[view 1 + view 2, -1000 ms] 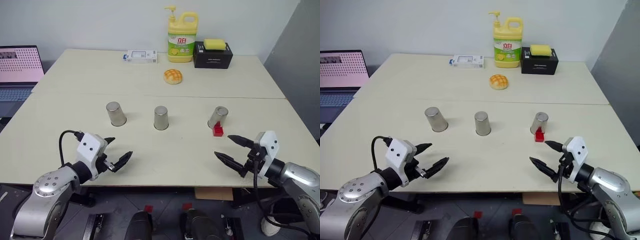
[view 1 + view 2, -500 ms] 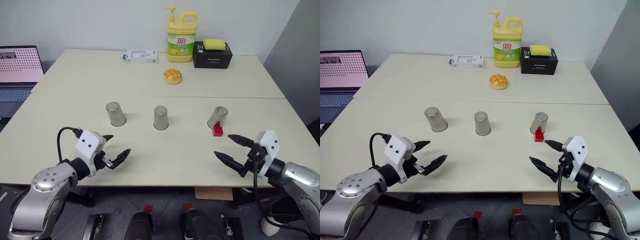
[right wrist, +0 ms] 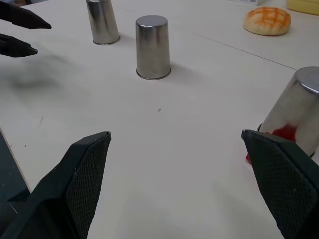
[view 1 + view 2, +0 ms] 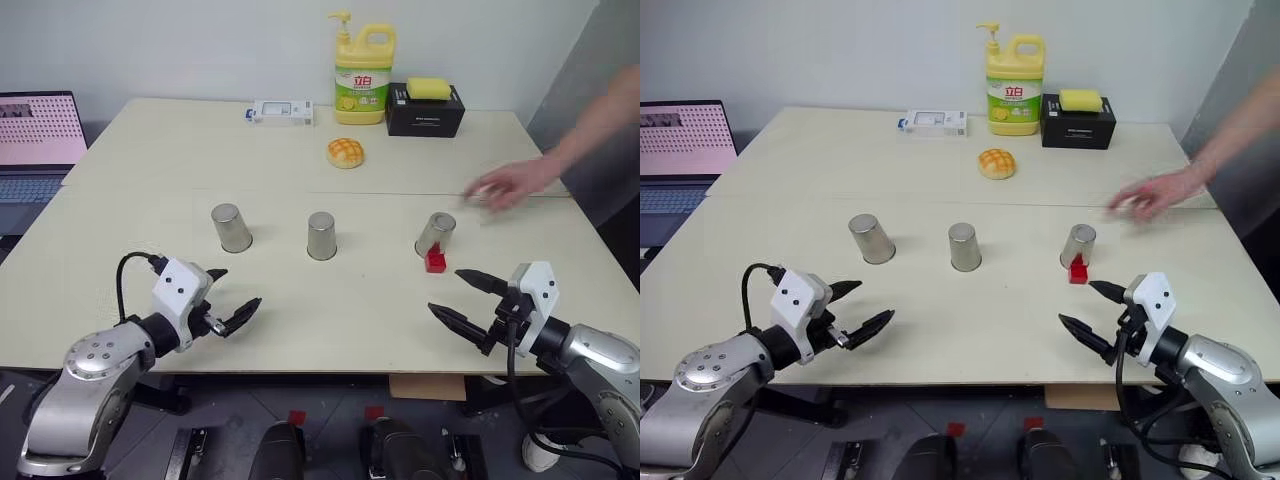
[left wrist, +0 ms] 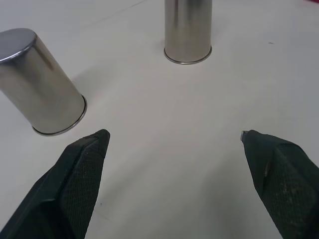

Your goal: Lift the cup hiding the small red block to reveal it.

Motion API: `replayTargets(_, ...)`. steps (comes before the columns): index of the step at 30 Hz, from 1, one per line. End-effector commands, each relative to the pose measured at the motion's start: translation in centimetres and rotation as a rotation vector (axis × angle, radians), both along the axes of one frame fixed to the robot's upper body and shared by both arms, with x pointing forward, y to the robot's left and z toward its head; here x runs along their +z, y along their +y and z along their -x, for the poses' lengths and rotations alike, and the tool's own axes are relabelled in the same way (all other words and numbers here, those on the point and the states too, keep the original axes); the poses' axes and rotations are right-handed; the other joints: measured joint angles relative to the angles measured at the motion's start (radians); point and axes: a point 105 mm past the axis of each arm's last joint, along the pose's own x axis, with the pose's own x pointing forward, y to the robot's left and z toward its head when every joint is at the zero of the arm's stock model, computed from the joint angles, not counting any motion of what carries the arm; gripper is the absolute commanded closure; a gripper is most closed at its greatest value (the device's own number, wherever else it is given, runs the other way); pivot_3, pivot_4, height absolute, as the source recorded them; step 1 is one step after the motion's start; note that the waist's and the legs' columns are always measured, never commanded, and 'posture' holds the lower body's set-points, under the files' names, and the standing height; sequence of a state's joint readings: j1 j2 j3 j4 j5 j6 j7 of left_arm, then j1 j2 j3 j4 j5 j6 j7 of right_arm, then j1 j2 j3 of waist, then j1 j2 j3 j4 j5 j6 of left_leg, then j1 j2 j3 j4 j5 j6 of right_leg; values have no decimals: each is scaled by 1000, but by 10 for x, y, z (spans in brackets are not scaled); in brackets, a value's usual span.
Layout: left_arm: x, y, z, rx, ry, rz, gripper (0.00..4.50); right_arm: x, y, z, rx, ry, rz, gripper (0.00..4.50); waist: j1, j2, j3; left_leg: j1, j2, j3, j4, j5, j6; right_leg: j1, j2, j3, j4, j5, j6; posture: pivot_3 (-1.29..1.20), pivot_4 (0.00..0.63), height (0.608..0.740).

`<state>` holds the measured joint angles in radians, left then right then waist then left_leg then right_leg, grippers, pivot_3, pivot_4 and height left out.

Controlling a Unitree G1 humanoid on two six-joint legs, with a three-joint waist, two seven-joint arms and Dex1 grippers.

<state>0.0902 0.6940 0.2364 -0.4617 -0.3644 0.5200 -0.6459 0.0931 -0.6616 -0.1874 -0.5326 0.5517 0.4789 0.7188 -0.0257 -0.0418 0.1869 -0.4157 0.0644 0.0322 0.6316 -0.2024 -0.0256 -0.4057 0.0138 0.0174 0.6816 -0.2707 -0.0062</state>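
Both claws spread wide and empty, red block out in the open by the right-hand cup.

Right gripper (image 4: 462, 297) hangs low over the near table edge, fingers splayed wide with nothing between them; just beyond it sits the small red block (image 4: 435, 261), touching the foot of the cup (image 4: 436, 233), which stands upside down behind the block. In the right wrist view the block is half cut off behind a fingertip (image 3: 279, 169). Past that cup, a person's hand (image 4: 503, 186) is blurred above the table (image 4: 300, 320), its arm cut off at the frame edge. Left gripper (image 4: 225, 298) is equally wide and empty, with the left cup (image 4: 232, 227) and the middle cup (image 4: 321, 235) upside down beyond it.
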Motion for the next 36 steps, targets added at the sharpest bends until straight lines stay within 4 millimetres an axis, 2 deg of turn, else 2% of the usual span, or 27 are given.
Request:
replayTargets(1,6,-9,1,-35,-32,-16,0,9,3,4,25,-35,11,34,0,0,0,0,0,0,0,0,0,0,0,0,0,0,0,0,150,740)
replayTargets(26,6,-13,-3,-63,-27,-14,0,8,3,5,22,-31,4,34,0,0,0,0,0,0,0,0,0,0,0,0,0,0,0,0,150,740)
replayTargets(31,15,-22,-3,-94,-52,41,0,11,6,5,31,-36,0,34,0,0,0,0,0,0,0,0,0,0,0,0,0,0,0,0,150,740)
replayTargets(36,27,-38,-9,-135,-42,133,0,21,22,8,109,-51,-13,34,0,0,0,0,0,0,0,0,0,0,0,0,0,0,0,0,150,740)
